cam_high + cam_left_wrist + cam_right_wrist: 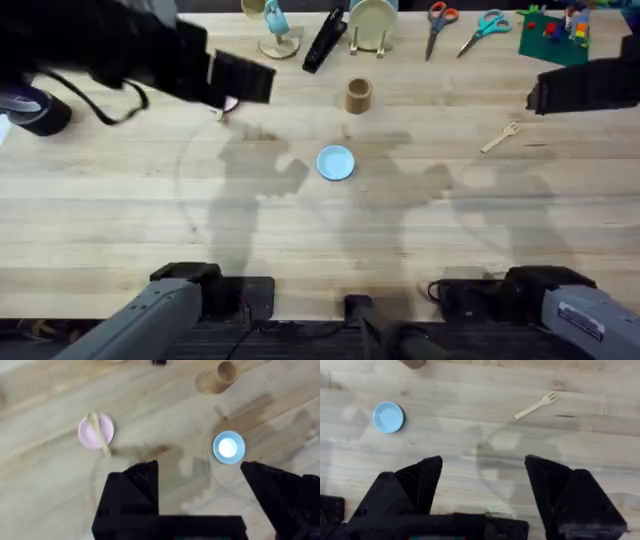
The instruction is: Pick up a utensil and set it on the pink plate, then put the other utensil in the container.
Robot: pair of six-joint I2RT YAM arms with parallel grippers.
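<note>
the spoon already lies across the pink plate. the fork lies flat on the surface at the right, just beside the right gripper, which hangs above it wide open and empty; the left gripper is likewise open and empty. the container stands well to the fork's left.

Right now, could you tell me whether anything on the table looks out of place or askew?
Only slightly: the spoon lies across the pink plate with its handle overhanging the rim onto the table. The fork lies loose on the wood, apart from the container. Nothing looks spilled or damaged.
</note>
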